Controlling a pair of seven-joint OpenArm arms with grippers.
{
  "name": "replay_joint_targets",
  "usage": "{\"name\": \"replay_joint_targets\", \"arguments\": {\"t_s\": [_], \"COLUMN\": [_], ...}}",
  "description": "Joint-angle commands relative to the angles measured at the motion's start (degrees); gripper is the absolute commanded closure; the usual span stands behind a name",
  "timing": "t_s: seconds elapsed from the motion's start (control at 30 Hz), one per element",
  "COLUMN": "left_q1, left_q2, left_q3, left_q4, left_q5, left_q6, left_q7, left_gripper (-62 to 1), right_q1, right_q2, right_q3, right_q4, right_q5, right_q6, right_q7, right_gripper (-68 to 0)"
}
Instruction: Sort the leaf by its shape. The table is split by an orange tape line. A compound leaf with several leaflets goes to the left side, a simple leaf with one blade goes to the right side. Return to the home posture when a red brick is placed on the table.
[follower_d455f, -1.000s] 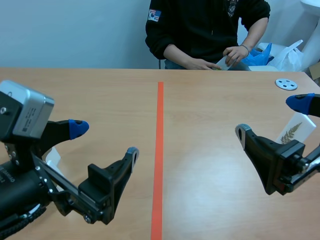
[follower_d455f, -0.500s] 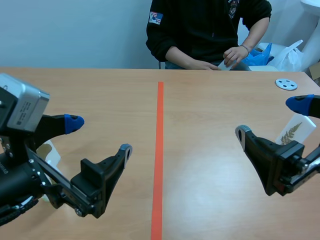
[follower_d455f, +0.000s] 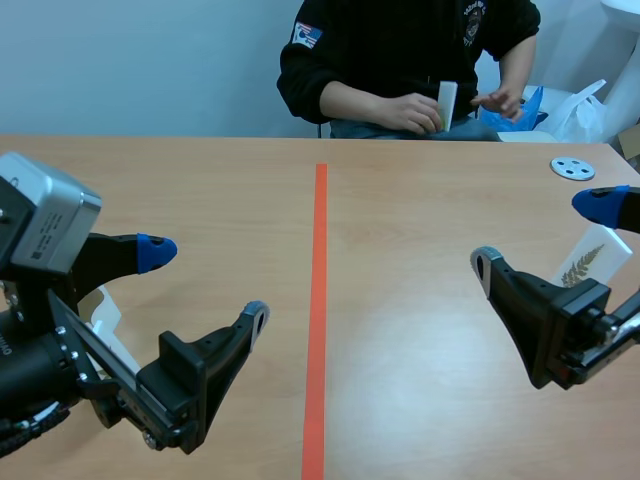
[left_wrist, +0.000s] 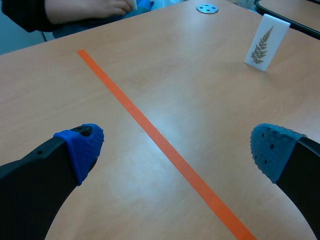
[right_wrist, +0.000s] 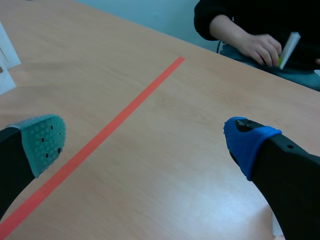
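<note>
- Your left gripper (follower_d455f: 206, 285) has slipped slightly toward the lower left, fingers apart; your right gripper (follower_d455f: 543, 237) stays spread and empty.
- At top centre, the person (follower_d455f: 400, 50) now lifts a card (follower_d455f: 446, 103): expect a placement. The fern card (follower_d455f: 585, 262) stands at the right edge.

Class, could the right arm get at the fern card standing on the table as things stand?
Probably yes: the fern card stands just beyond the open right gripper, with nothing visible between them.

Left claw (follower_d455f: 205, 285): thick black fingers, blue dotted pads; silver labelled camera block (follower_d455f: 45, 225) at its 10 o'clock. Right claw (follower_d455f: 543, 235): black fingers, one blue pad, one grey-green, both dotted.
</note>
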Motion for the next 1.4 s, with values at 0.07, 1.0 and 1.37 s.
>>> {"name": "replay_joint_targets", "arguments": {"t_s": [0.07,1.0,1.37], "left_q1": [0.1,0.1,0.1], "left_q2": [0.1,0.1,0.1], "left_q3": [0.1,0.1,0.1], "left_q4": [0.4,0.4,0.4], "left_q5": [-0.4,-0.4,-0.4], "left_q6": [-0.1,-0.1,-0.1], "left_q7": [-0.8,-0.7,-0.8], "left_gripper": [-62.3,-62.3,-62.3], "right_q1": [0.5,0.5,2.8], "right_q2": [0.2,0.2,0.2], "right_q3": [0.3,0.3,-1.1], "right_q4": [0.2,0.2,-2.3], "right_q5": [0.8,0.8,0.8], "right_q6": [-0.2,0.3,1.8], "right_q7": [1.0,0.4,-0.5], "right_gripper": [-67.9,-67.9,-67.9]}}
